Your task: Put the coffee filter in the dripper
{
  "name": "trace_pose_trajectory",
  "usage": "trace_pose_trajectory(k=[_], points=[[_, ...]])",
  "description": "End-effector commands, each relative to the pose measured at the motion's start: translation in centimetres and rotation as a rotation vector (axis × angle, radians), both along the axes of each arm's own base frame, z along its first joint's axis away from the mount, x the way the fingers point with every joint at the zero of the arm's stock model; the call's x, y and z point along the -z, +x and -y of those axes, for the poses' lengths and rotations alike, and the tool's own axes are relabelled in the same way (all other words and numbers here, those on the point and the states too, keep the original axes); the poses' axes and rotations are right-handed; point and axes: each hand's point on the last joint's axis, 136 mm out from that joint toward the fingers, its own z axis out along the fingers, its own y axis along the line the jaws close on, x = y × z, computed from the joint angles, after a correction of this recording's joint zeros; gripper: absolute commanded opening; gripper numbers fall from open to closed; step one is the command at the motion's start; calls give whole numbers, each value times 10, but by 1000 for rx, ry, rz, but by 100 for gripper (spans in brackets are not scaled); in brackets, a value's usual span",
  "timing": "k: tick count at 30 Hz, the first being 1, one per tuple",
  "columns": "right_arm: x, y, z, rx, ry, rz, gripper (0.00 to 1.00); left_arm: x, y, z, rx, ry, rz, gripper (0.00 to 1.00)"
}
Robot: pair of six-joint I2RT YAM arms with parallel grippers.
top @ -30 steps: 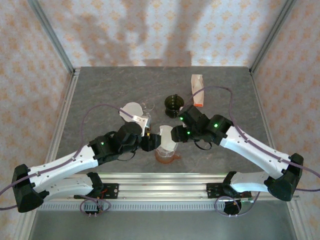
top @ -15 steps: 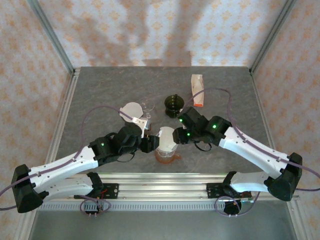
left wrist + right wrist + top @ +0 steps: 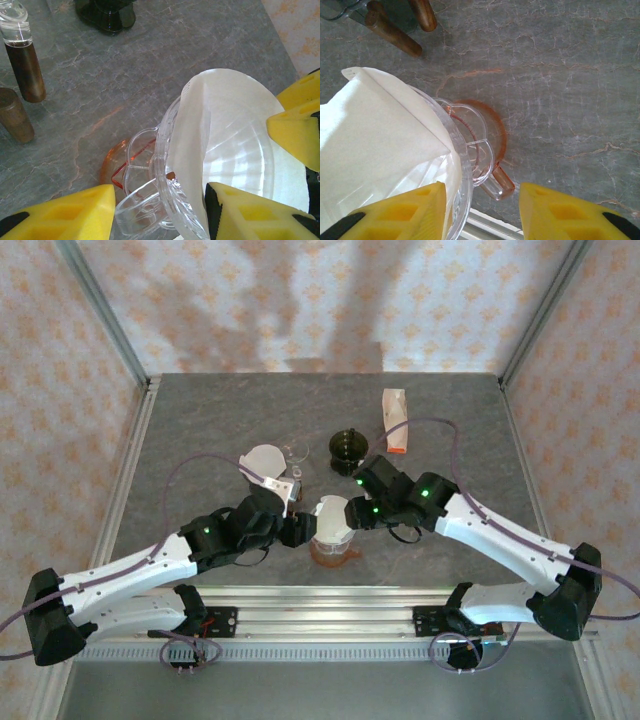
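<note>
Filter: barely shifted, sat in dripper; nearly placed.
Left pincer: spread, astride dripper's rim.
Right pincer: spread, empty.

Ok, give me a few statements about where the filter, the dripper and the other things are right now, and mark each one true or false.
1. The coffee filter sits inside the clear dripper. True.
2. The dripper lies tipped on its side. False: it stands upright on an orange-tinted glass.
3. The left gripper and the right gripper flank the dripper, one on each side. True.
4. The right gripper holds the dark cup. False: the cup stands free on the table, beyond the dripper.
5. The carton lies beside the arm bases. False: it sits toward the far side, right of the dark cup.
</note>
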Motion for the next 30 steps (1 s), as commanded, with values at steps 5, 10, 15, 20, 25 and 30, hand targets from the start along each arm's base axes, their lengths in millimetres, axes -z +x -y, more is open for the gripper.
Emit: trace_pose_trajectory(k=[5, 10, 15, 20, 25, 30], points=[[-10, -2, -1, -23, 36, 44, 47, 1, 3, 0, -24, -12, 11, 52], [-2, -10, -5, -45, 78, 15, 51, 2, 4, 1, -24, -14, 9, 52], [6, -9, -3, -34, 70, 17, 51, 4, 5, -1, -39, -5, 6, 52], [9, -8, -2, -32, 58, 17, 50, -3, 2, 7, -21, -81, 1, 58], [13, -9, -2, -31, 51, 7, 51, -24, -1, 12, 2, -200, 31, 70], [12, -9, -3, -32, 53, 7, 50, -36, 0, 15, 38, -183, 68, 79]])
